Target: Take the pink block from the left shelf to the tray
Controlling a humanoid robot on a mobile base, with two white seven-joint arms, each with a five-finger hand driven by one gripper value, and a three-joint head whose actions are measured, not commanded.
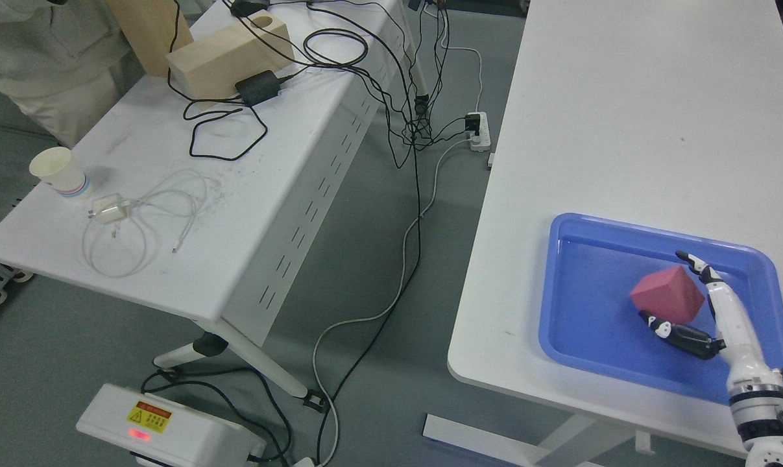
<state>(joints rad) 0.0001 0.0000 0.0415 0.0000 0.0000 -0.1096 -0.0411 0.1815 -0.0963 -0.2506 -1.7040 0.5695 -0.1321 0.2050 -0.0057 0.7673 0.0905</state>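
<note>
The pink block (667, 295) is a cube, tilted, over the floor of the blue tray (579, 337) on the white table at the right. My right hand (665, 287) reaches in from the lower right corner. Its fingers (697, 264) lie by the block's far right corner and its thumb (663, 326) against the near edge, with the hand open around the block. I cannot tell whether the block touches the tray floor. My left arm does not show.
A second white table (248, 214) stands at the left with a paper cup (59, 172), a wooden block (229, 55), a black adapter and cables. Cables and a power strip (479, 130) lie on the floor between the tables. A person's light clothing (34, 58) shows at top left.
</note>
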